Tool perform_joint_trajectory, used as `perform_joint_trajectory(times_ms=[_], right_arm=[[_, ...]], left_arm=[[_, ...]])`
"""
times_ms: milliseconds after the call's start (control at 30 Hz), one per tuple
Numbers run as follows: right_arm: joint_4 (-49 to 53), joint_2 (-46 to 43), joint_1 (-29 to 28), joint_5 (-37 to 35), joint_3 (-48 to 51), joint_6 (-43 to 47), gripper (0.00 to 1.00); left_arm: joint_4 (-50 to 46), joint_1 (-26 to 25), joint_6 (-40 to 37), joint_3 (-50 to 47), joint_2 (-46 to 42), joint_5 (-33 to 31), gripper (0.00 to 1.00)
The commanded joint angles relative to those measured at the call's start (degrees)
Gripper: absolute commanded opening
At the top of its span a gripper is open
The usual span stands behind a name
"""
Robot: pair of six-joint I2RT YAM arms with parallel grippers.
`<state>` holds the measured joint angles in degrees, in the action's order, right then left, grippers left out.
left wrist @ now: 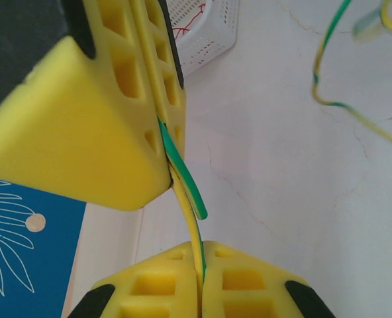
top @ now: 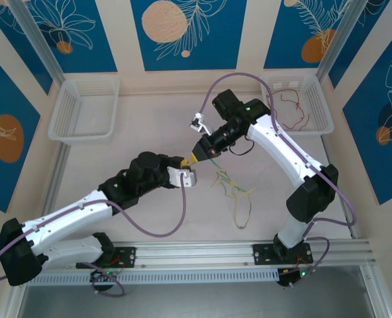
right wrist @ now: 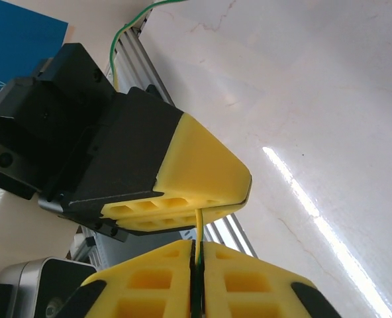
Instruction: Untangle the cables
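Observation:
My two grippers meet tip to tip above the table's middle, the left gripper [top: 183, 161] and the right gripper [top: 195, 158]. Both are shut on the same green-and-yellow cable [left wrist: 191, 199]. In the left wrist view it runs from my left gripper [left wrist: 201, 265] up into the right one's yellow fingers [left wrist: 116, 126]. In the right wrist view a short yellow stretch of the cable [right wrist: 198, 228] spans from my right gripper [right wrist: 196, 257] to the left one's fingers [right wrist: 196, 179]. The rest of the green and pale yellow cables [top: 232, 189] hang in loose squiggles above the table. A red cable [top: 290, 109] lies in the right basket.
A white basket [top: 83, 109] stands at the back left, and another white basket [top: 318, 99] at the back right. An aluminium rail [top: 202, 255] runs along the near edge by the arm bases. Lilac-grey arm cables loop beside each arm.

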<state>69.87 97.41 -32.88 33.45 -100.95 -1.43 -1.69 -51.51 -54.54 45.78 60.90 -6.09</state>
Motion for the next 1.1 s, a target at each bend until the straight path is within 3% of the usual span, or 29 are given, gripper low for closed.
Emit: perform_joint_trajectory(times_ms=[0,67,100,267,467,800,1067], right_arm=[[0.10,0.37,0.10,0.72,-1.66,-1.47,0.19],[-0.49,0.45,0.12,0.00,-1.80,-2.07,0.39],[-0.81,0.42,0.18,-0.13,-1.80,-2.29,0.41],[-0.94,0.68,0.50,0.01,-2.13,-2.31,0.14],[-0.78,0.65,0.80,-1.09,-1.76,-2.12,0.00],[-7.43,-2.86,5.22,0.35,0.26,-6.59,0.00],[-27.96,-12.48,13.18,6.31,13.46,-20.13,0.00]], left_arm=[[1.09,-0.52,0.04,-0.65,-1.29,-0.07,0.00],[0.78,-0.51,0.48,-0.47,-1.27,0.49,0.00],[0.64,-0.55,0.57,-0.38,-1.24,0.63,0.00],[0.38,-0.79,0.75,-0.19,-1.01,0.55,0.00],[0.11,-0.87,0.79,-0.10,-0.63,0.92,0.00],[-0.85,-1.05,1.79,-0.66,-1.60,1.38,0.00],[0.24,-1.05,3.72,-1.99,-2.37,1.61,0.00]])
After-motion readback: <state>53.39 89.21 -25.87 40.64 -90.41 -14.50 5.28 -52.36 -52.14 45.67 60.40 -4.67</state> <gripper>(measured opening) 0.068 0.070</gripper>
